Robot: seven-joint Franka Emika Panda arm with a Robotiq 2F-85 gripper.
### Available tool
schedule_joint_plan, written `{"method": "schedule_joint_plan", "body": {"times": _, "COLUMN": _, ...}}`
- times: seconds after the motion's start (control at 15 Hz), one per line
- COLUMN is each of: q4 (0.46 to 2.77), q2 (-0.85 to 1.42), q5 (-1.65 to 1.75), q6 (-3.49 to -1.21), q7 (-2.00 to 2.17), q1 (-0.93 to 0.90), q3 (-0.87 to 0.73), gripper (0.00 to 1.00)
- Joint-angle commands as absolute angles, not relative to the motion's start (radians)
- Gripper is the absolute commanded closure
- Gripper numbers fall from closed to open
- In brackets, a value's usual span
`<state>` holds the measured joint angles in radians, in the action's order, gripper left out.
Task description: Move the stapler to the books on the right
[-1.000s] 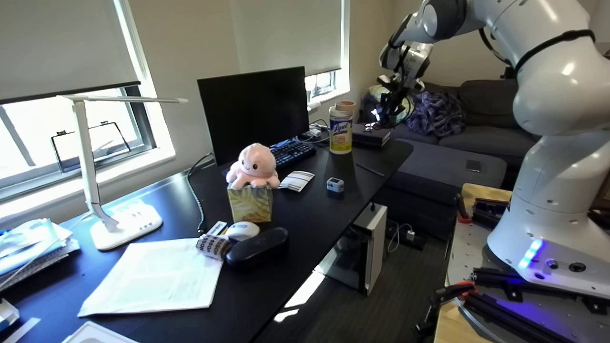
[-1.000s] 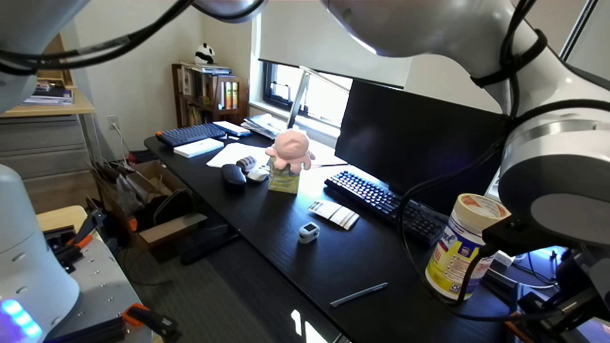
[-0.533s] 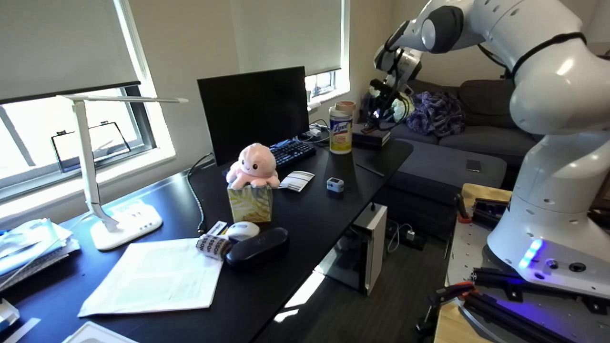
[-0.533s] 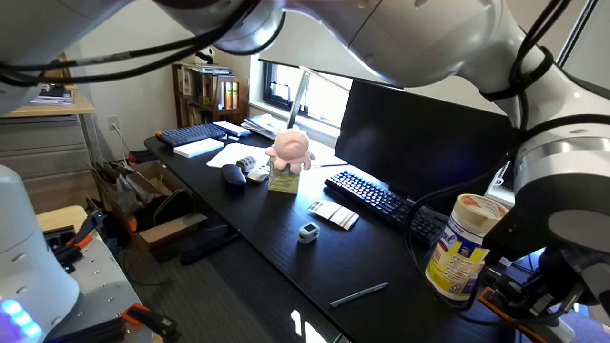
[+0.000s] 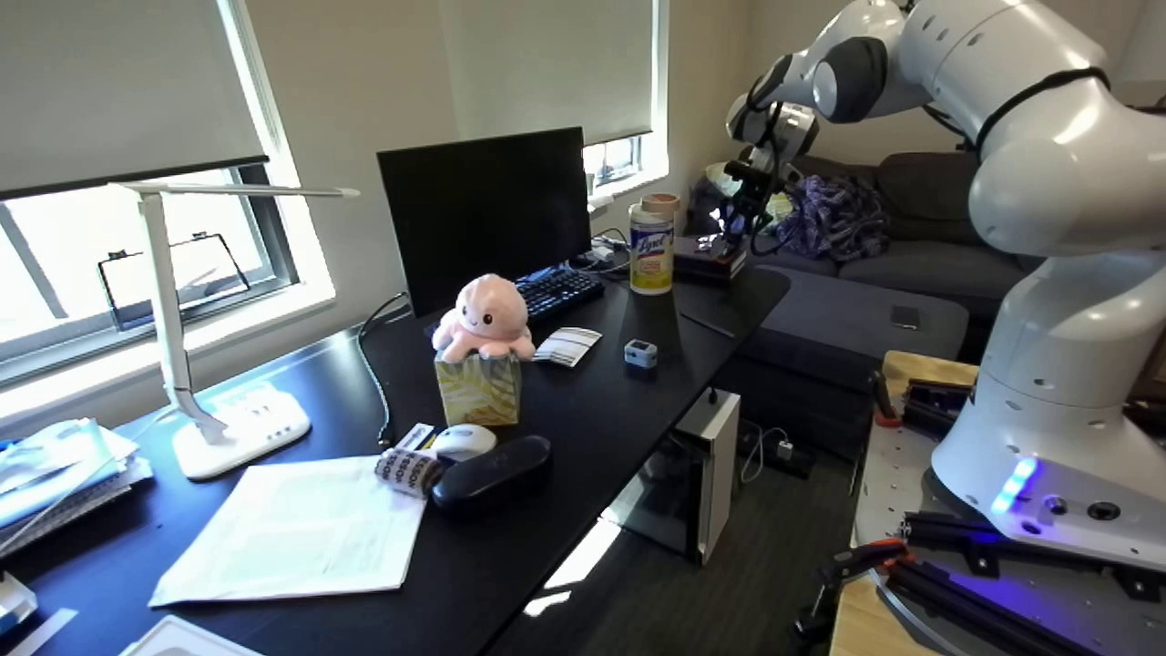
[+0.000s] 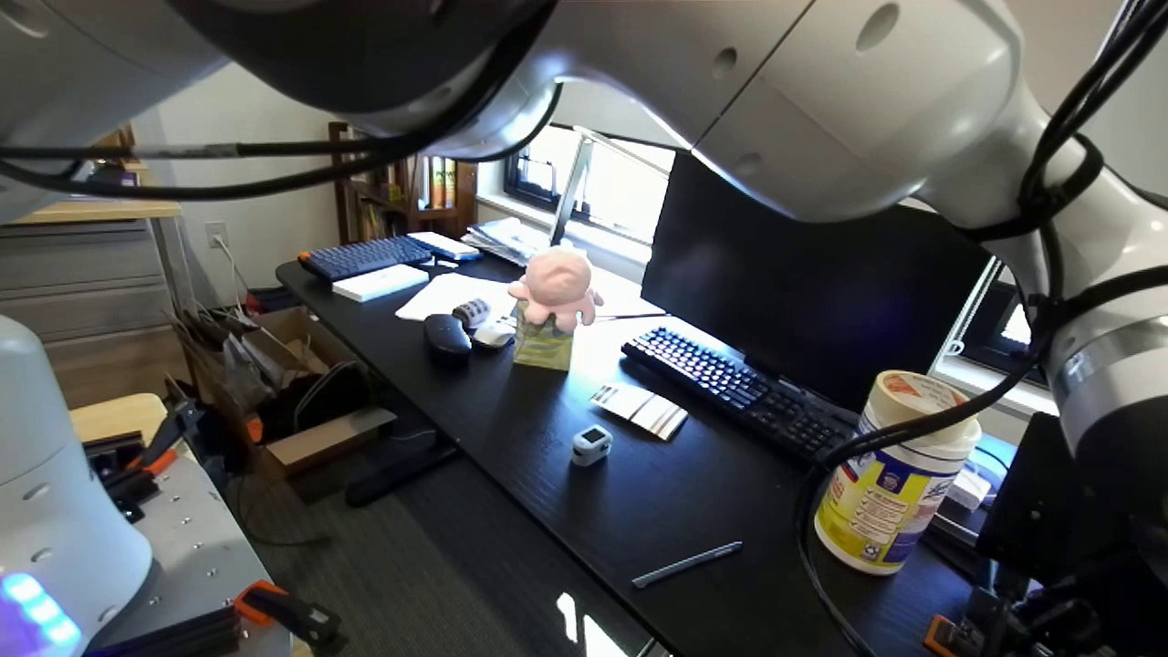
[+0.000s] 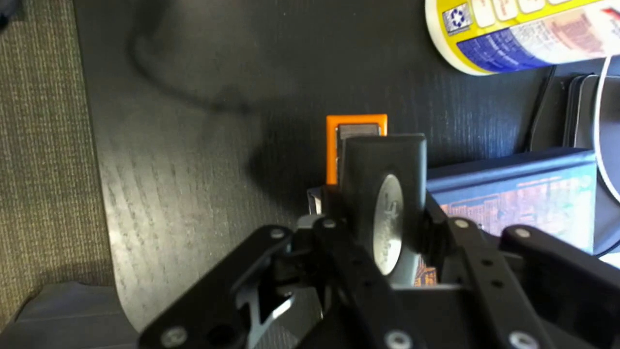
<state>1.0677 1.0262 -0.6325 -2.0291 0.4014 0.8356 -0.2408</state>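
Observation:
The stapler is black with an orange base edge and a silver oval label, and shows in the wrist view [image 7: 365, 160]. My gripper [image 7: 380, 213] is shut on it, one finger on each side. Its orange end also shows at the lower right in an exterior view [image 6: 940, 634]. The books [image 7: 523, 198] lie below and right of the stapler in the wrist view, a bluish cover on top. They also show at the desk's far end in an exterior view [image 5: 697, 262], with my gripper [image 5: 731, 241] over their right part. I cannot tell whether the stapler touches them.
A yellow and white wipes canister [image 5: 651, 251] with a tape roll on top stands close beside the books. A grey pen [image 6: 686, 564] and a small white device [image 6: 591, 445] lie on the black desk. The monitor [image 5: 487, 219] and keyboard [image 6: 730, 383] are behind.
My gripper shifted left, then back right over the books, in an exterior view, still holding the stapler. The stapler has turned, so only its orange end shows in an exterior view. The arm's upper links came lower.

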Motion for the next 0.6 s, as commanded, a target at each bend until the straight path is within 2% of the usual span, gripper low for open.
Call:
{"method": "schedule_joint_plan", "body": {"times": 0.0, "q4": 0.959, "q2": 1.073, "q5": -0.569, "q6": -2.025, "q7": 0.369, "q1": 0.871, "q3": -0.201, "gripper": 0.88}}
{"method": "schedule_joint_plan", "body": {"times": 0.53, "q4": 0.848, "q2": 1.137, "q5": -0.489, "q6": -2.017, "q7": 0.381, "q1": 0.89, "q3": -0.149, "gripper": 0.88}}
